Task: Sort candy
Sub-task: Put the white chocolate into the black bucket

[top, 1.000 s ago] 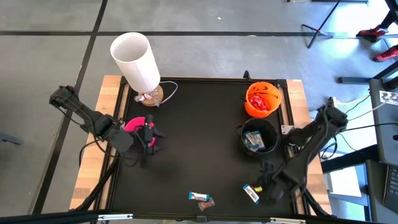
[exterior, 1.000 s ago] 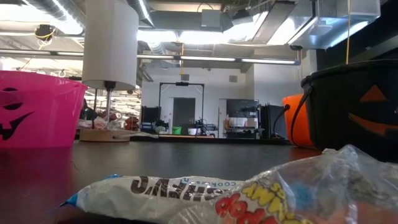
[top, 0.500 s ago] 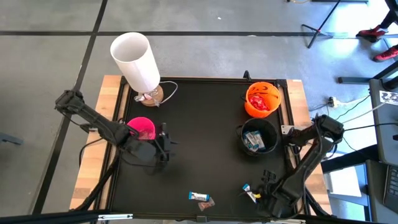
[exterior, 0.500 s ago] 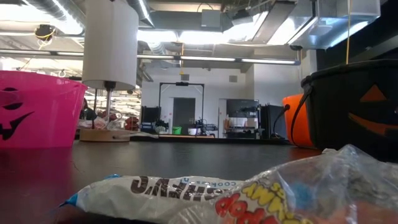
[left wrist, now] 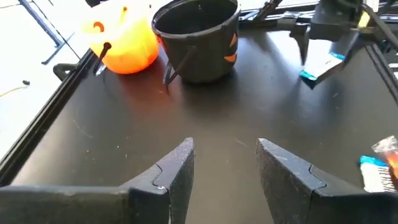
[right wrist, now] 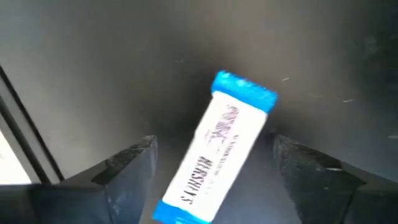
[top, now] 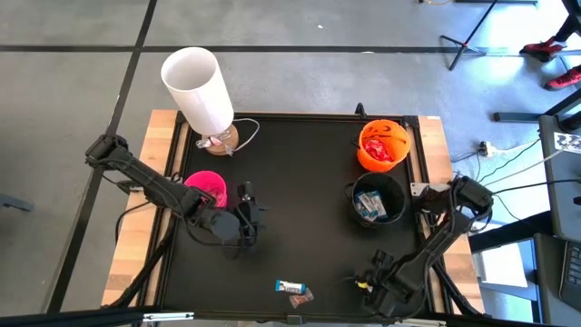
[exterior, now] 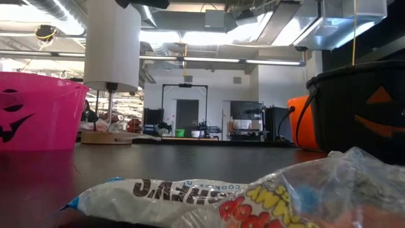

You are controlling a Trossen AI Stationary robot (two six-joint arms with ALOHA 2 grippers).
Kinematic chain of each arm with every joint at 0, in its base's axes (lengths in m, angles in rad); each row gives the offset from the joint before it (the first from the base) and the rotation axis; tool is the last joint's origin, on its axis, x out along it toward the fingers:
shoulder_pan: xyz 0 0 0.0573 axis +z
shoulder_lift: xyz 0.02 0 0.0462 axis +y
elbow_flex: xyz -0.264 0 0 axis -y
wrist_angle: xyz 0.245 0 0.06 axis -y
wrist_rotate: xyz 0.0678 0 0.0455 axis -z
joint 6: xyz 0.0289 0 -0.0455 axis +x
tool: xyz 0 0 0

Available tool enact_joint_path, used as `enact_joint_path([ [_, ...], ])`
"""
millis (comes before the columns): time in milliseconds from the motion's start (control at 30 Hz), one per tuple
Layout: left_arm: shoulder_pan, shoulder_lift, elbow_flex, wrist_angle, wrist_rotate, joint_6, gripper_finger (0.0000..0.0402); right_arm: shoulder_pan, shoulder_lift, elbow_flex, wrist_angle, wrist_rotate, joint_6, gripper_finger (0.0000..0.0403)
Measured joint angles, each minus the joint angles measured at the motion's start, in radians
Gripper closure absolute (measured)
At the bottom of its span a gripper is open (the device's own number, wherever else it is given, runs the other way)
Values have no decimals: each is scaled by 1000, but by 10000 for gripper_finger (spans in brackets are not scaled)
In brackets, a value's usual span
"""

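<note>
The right gripper hung low over the near right part of the black table, its fingers spread wide on either side of a blue-and-white candy bar lying flat on the mat between them; whether the pads touched the wrapper could not be told. The left gripper hovered just beside the pink bowl, its fingers parted and holding nothing. Two more wrapped candies, one blue-and-white and one reddish, lay touching at the table's near edge. The black bowl held several blue-and-white sweets, and the orange bowl beside it held red ones. A white-shaded lamp stood at the far left corner.
</note>
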Motion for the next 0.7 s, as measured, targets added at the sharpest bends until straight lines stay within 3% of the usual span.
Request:
enact_joint_path([
  [200, -6, -1, 0, 28, -5, 16, 242, -7, 63, 7, -16, -42, 20, 73],
  [367, -7, -1, 0, 27, -5, 16, 242, -7, 80, 7, -37, -41, 40, 87],
  [700, -8, -1, 0, 23, -5, 16, 242, -8, 77, 9, -60, -45, 7, 193],
])
